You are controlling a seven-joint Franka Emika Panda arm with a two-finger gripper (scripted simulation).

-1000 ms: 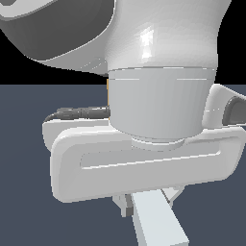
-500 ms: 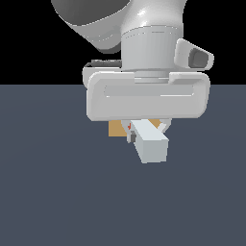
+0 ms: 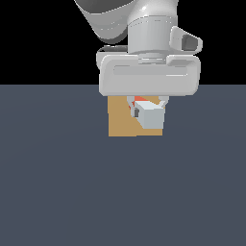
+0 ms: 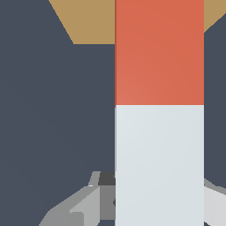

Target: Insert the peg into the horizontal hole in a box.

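The peg [image 3: 150,116] shows its pale grey-white end toward the exterior camera, with a sliver of its orange-red half behind. My gripper [image 3: 148,106] is shut on the peg, fingers [image 3: 135,112] either side of the grey half. The tan box [image 3: 123,121] stands behind the peg and the hand. In the wrist view the peg [image 4: 159,110] runs lengthwise, its orange-red half pointing at the box [image 4: 88,20], whose face fills the far edge. The hole is hidden behind the peg in both views.
A dark blue-grey floor [image 3: 57,182] spreads all around the box. The white arm and hand housing [image 3: 149,77] hang over the box and hide its upper part.
The arm has moved away from the exterior camera with the peg, so both look smaller. The tan box, barely seen before, now shows right behind the peg.
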